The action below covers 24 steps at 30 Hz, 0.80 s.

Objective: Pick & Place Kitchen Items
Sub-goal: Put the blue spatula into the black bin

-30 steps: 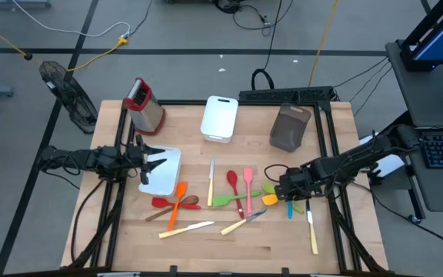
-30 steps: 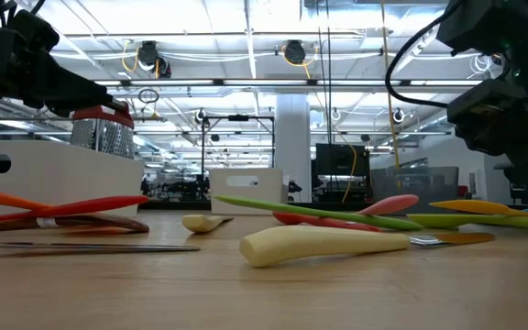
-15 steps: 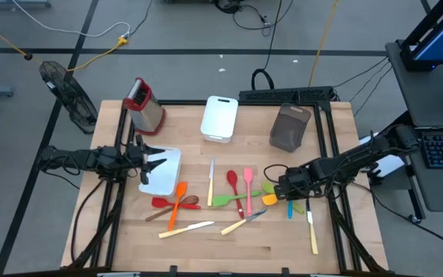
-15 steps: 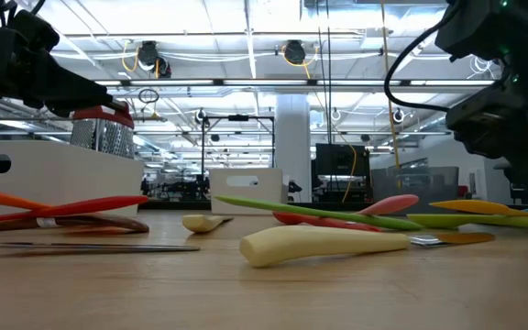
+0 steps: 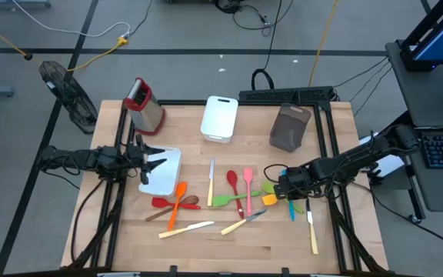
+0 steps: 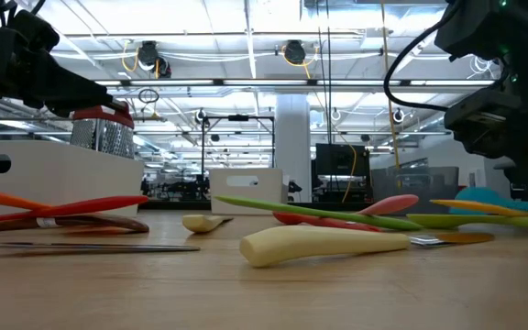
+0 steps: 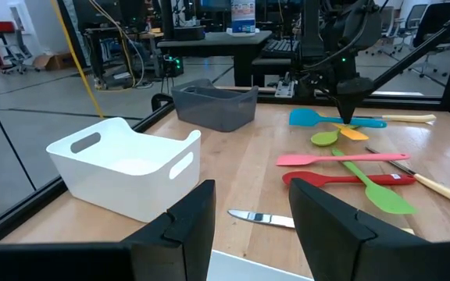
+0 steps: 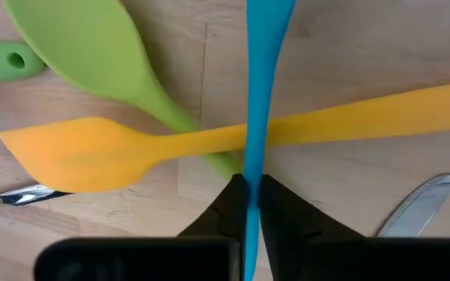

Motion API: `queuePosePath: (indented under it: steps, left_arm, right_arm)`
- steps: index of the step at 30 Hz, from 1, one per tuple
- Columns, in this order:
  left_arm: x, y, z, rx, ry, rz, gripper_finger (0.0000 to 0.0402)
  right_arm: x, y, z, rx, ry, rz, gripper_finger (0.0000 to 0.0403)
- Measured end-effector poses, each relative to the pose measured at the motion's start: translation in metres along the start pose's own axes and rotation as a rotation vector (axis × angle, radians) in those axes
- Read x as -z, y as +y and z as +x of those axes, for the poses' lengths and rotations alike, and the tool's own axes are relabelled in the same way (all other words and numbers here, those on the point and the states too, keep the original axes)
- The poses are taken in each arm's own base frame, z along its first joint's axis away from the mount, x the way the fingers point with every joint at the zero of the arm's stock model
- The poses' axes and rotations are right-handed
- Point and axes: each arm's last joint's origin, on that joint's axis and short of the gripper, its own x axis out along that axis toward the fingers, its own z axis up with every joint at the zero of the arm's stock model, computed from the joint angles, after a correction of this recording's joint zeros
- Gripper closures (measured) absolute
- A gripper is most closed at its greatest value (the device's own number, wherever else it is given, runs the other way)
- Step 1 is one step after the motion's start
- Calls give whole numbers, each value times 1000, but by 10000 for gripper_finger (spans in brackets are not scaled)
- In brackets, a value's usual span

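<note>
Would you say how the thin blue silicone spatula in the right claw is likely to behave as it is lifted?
The thin blue silicone spatula, pinched at its narrow handle by the right claw, probably weighs little. Its blade end sticks out far to one side, so it may droop or pivot. It crosses the yellow silicone spatula, which it might nudge.

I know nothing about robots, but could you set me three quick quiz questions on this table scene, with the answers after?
1. True or false: the right gripper is shut on the blue spatula.
2. Which utensil lies crosswise under it? A the yellow spatula; B a wooden spoon; C a grater.
3. Fill in: the left gripper hovers over a white ___.

Key: 1 true; 2 A; 3 tub.
</note>
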Motion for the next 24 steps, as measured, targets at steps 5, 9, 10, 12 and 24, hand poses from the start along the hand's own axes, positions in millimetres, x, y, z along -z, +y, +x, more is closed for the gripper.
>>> queuePosePath:
  steps: [5, 9, 10, 12, 24]
  left_arm:
    - [0, 0, 0, 0, 0, 0, 231]
    - [0, 0, 0, 0, 0, 0, 231]
    - [0, 0, 0, -2, 0, 0, 231]
    - [0, 0, 0, -6, 0, 0, 231]
    - [0, 0, 0, -6, 0, 6, 231]
  right_arm:
    - [0, 0, 0, 0, 4, 0, 388]
    - [1, 0, 0, 5, 31, -6, 389]
    - [1, 0, 0, 5, 36, -8, 389]
    - [2, 0, -2, 0, 54, -13, 389]
    - [6, -3, -21, -109, 78, -33, 390]
